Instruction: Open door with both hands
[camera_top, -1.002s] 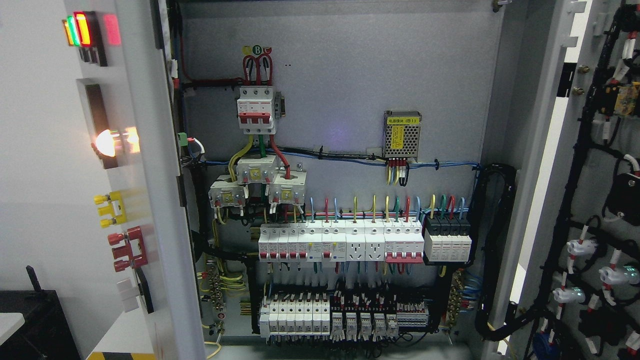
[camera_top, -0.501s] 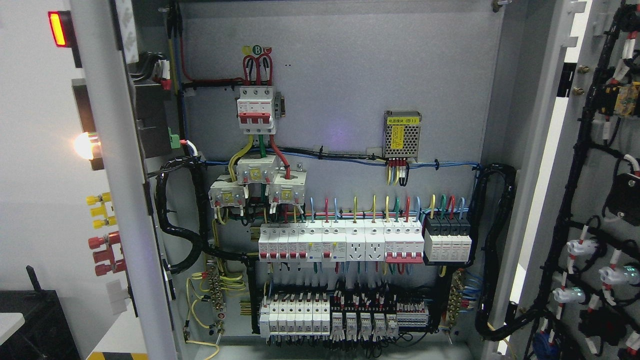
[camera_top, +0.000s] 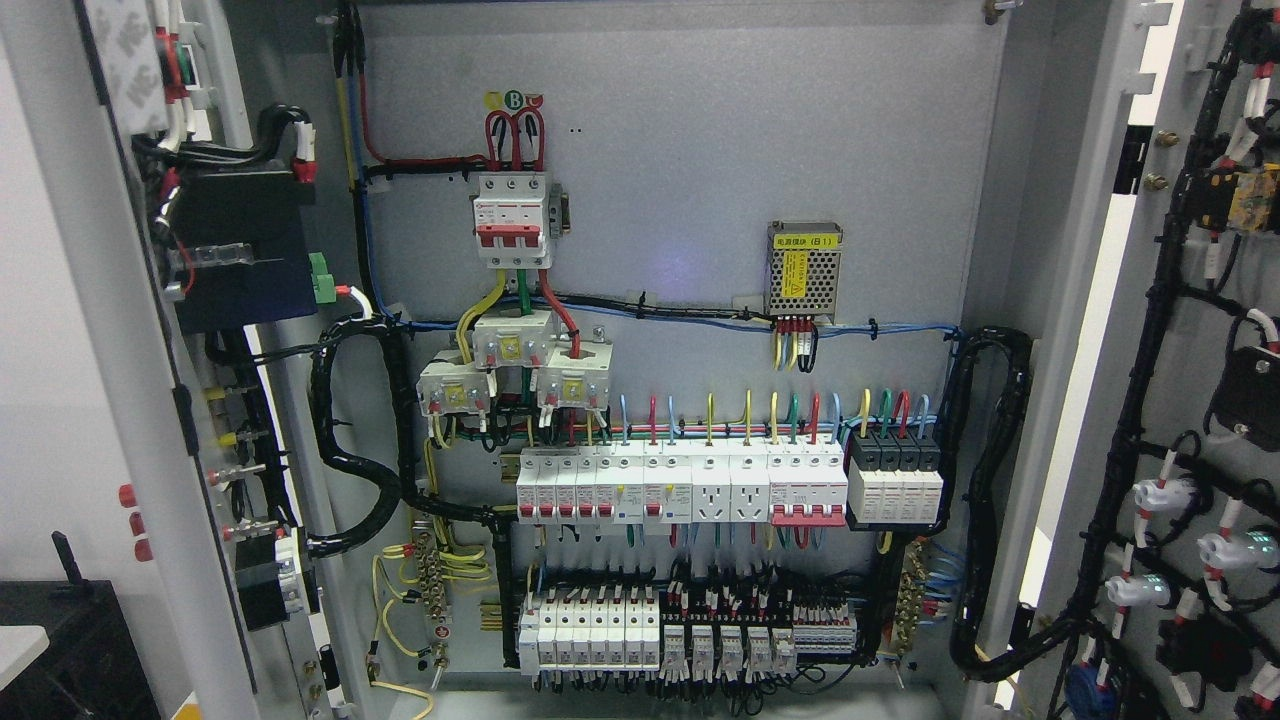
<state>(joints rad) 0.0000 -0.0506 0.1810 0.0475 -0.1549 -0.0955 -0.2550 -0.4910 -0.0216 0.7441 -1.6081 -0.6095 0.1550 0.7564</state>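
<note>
A grey steel cabinet door stands swung wide at the left, a second wired door at the right. Neither robot hand shows (so their fingers cannot be judged). The doors look stiff and heavy with wiring, best held by their bare outer edges.

Behind everything, on the far left, there was a plain white wall, evenly lit and a bit greyish. Down in the lower left corner sat a black boxy case with a short black antenna sticking up, plus a white tabletop corner.
</note>
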